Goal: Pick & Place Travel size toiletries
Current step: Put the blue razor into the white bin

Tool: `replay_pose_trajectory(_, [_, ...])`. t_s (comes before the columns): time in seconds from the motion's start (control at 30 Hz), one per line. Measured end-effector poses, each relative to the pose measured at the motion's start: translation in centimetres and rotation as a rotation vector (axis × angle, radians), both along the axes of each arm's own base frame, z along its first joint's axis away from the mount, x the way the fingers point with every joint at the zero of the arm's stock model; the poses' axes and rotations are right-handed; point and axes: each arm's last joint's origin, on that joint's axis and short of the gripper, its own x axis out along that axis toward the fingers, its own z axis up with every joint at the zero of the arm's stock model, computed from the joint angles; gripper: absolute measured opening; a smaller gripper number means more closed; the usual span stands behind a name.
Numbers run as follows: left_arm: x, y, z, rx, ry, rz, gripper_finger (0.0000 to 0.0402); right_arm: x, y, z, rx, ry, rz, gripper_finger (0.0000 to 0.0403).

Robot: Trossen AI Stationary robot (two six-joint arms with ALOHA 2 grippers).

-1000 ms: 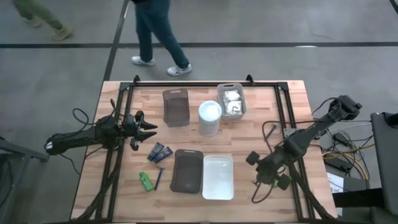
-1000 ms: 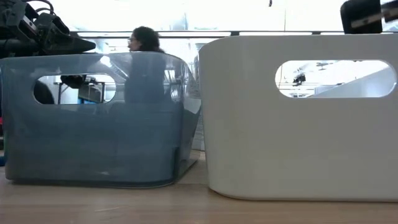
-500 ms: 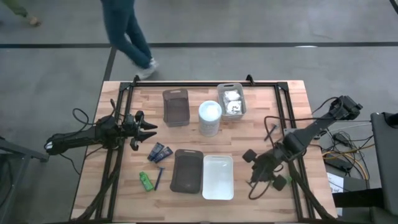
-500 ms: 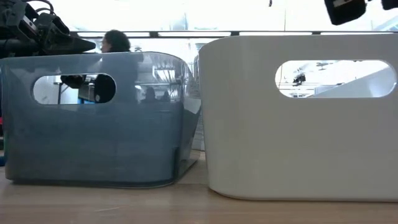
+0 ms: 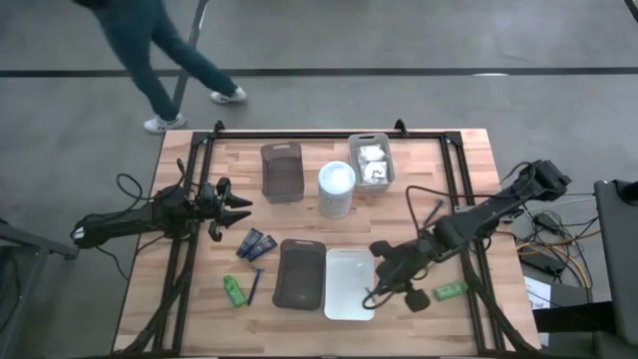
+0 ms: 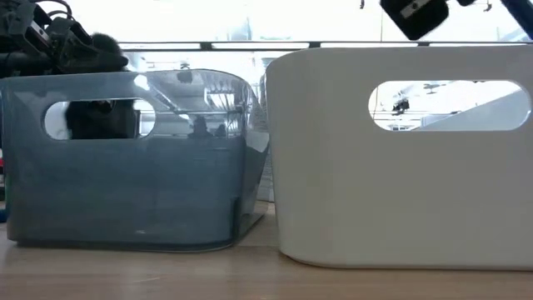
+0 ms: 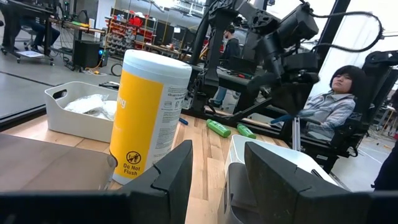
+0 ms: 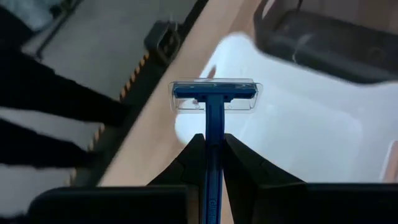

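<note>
Right tool [image 5: 371, 295] now over white tray's [image 5: 349, 283] right edge, clamped on blue razor [image 8: 211, 118], left tool [image 5: 239, 208] parted near table's [image 5: 429, 189] left edge, holding nothing.

Overhead and table-level cameras share the white tray [image 5: 349, 283]; left wrist camera looks forward, right one down.

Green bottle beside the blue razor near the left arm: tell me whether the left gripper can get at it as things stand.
Probably yes. The left gripper hangs open and empty just behind the navy tubes; the green bottle lies uncovered beyond them, beside the razor, with nothing over it.
</note>
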Motion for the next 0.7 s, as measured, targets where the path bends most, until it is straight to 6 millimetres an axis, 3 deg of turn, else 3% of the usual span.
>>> replay_pose_trajectory(0.17, [0.0,0.0,0.0,0.000,0.000,0.000,0.0151,2.5,-0.2,0.1,0.016,0.001,-0.057,0.0040])
replay_pose_trajectory(0.47, [0.0,0.0,0.0,0.000,0.000,0.000,0.0151,6.3,-3.8,0.1,-0.023,-0.017,-0.260,0.0038])
replay_pose_trajectory(0.7, [0.0,0.0,0.0,0.000,0.001,0.000,0.0151,7.7,-5.1,-1.2,0.027,0.019,-0.380,0.0037])
